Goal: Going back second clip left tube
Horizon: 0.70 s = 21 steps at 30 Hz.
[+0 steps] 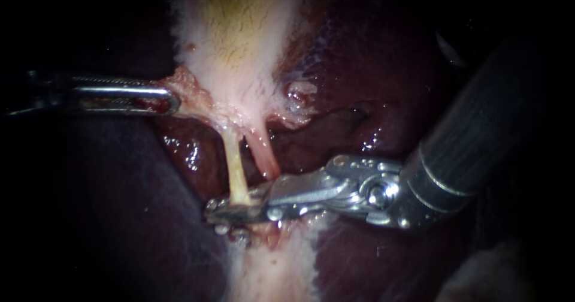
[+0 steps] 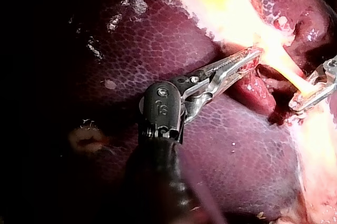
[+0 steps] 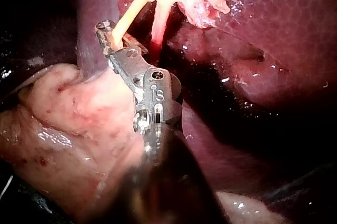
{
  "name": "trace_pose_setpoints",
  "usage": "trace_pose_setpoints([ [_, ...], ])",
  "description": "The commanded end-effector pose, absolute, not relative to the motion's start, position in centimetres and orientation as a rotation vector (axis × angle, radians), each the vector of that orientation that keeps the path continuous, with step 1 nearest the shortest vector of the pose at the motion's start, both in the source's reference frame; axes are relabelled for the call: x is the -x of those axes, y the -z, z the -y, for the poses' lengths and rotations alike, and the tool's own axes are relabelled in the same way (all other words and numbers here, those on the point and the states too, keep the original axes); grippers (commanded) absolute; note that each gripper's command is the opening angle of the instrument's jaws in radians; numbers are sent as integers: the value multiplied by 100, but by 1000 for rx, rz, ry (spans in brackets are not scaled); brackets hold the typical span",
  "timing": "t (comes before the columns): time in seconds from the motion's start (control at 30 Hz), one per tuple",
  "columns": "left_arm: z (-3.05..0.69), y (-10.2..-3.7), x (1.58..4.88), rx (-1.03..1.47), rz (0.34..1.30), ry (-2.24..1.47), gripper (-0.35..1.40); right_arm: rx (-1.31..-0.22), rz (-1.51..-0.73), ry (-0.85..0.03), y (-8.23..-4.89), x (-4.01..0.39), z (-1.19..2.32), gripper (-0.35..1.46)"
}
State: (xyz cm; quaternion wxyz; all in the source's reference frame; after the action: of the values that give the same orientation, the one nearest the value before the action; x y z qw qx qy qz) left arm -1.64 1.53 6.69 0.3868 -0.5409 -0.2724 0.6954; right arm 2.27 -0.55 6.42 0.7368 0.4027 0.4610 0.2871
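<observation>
While the right instrument [image 1: 212, 213] straddles the left tube [image 1: 237, 169], the left instrument [image 1: 173, 101] pinches the gallbladder [image 1: 239, 38].
Right jaws slightly spread at 7 o'clock, the tube's lower end between them; left jaws clamped at 10 o'clock; liver [image 1: 120, 218] around.

Everything here rests on the liver [image 1: 371, 260], dark red, wet and shining in places. A broad band of pale tissue [image 1: 239, 80] lies straight down its middle, yellowish toward the far end where the gallbladder [image 1: 239, 8] sits. Where the band narrows, two thin tubes run on side by side above a dark hollow [image 1: 335, 119] in the liver: the left tube [image 1: 236, 170] cream-coloured, the right tube [image 1: 266, 158] pinker. Past them, more pale tissue continues along the liver's surface.
</observation>
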Motion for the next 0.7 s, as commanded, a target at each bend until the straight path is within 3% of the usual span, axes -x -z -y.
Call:
trace_pose_setpoints([
  [0.03,-153,-669,164,1377,693,-1770,-35,-887,-1012,-630,-642,-227,55,-35],
  [0.53,-153,-669,164,1377,693,-1770,-35,-898,-1003,-650,-644,-228,56,-35],
  [0.57,-153,-669,164,1377,693,-1770,-35,-903,-1007,-655,-645,-228,56,-29],
  [0.63,-153,-669,164,1377,693,-1770,-35,-904,-1018,-656,-648,-231,59,6],
  [0.7,-153,-669,164,1377,693,-1770,-35,-902,-1022,-662,-652,-235,62,27],
])
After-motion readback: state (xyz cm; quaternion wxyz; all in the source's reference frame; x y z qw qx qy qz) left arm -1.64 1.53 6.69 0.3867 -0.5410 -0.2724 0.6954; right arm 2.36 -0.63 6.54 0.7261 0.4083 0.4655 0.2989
